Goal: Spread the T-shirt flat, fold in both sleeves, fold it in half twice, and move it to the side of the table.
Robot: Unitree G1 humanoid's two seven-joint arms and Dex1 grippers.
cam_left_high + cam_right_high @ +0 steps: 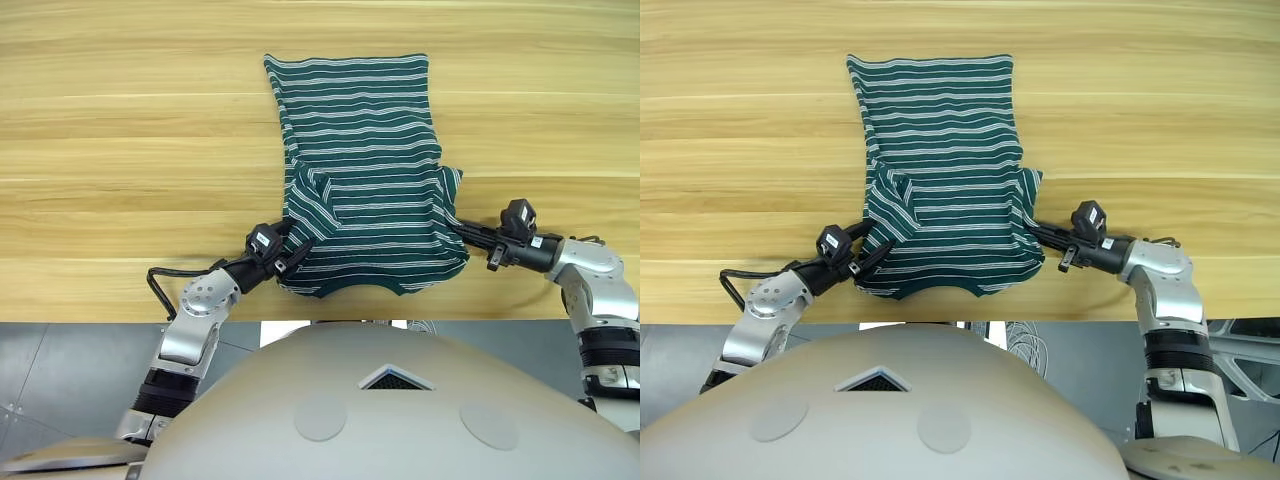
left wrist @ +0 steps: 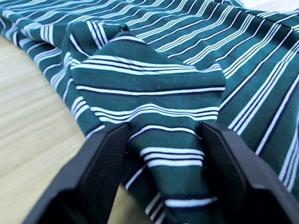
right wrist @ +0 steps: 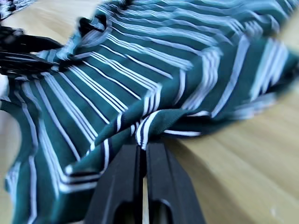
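We are holding our left gripper (image 2: 163,134) open. Its two black fingers (image 2: 100,161) are standing apart and straddling a raised fold of the dark green T-shirt with thin white stripes (image 1: 365,150), and the cloth is running down between them and brushing both inner faces. From the head views, this gripper is sitting at the shirt's near left corner, just beside the folded-in left sleeve (image 1: 312,205).

We are keeping our right gripper (image 3: 144,148) clenched, its fingers pressed almost together, and it is pinching the shirt's edge at the fingertips. The cloth there is lifting slightly off the wood. This gripper is working at the shirt's right side, just below the bunched right sleeve (image 1: 450,185).

The T-shirt is lying on the light wooden plank table (image 1: 120,150), roughly midway across it. Its neckline is pointing towards the near edge and its hem is reaching towards the far side. Both our arms are coming in low from the near edge, one on each side of the shirt.
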